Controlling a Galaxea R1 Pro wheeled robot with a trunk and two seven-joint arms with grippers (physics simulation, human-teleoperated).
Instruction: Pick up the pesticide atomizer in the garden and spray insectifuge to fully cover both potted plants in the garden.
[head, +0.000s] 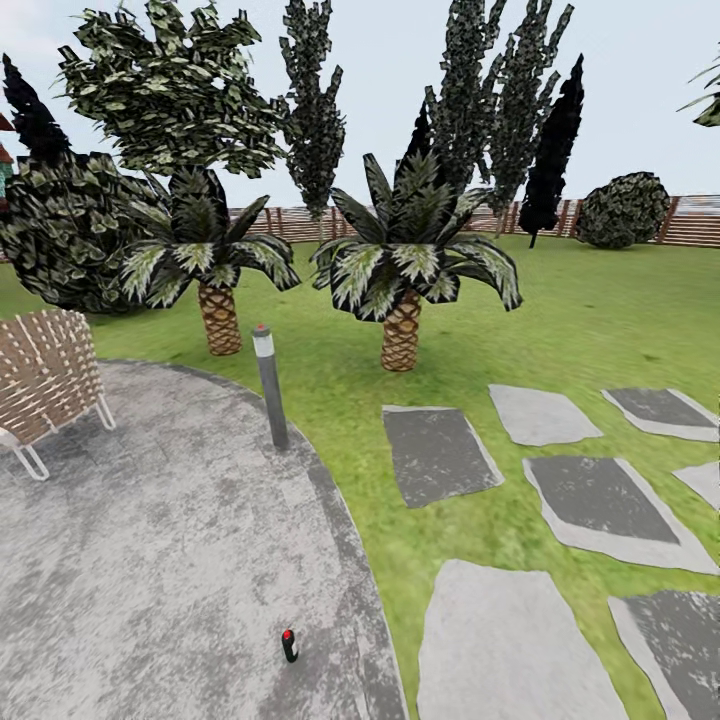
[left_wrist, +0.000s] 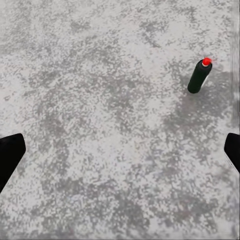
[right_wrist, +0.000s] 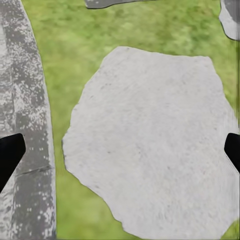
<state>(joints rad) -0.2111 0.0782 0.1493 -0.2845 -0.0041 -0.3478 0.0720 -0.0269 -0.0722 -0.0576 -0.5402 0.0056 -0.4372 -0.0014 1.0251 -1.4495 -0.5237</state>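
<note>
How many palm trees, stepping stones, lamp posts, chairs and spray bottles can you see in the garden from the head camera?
Palm trees: 2
Stepping stones: 7, some cut off at the picture's edge
Lamp posts: 1
Chairs: 1
Spray bottles: 1, the pesticide atomizer standing on the patio
Total: 12

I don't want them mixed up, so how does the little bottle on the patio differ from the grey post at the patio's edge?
The pesticide atomizer is a short dark bottle, while the bollard lamp is a far taller, slim grey post. The atomizer stands out on the patio paving, while the lamp rises at its border by the grass. Both stand upright and carry red at the top.
</note>
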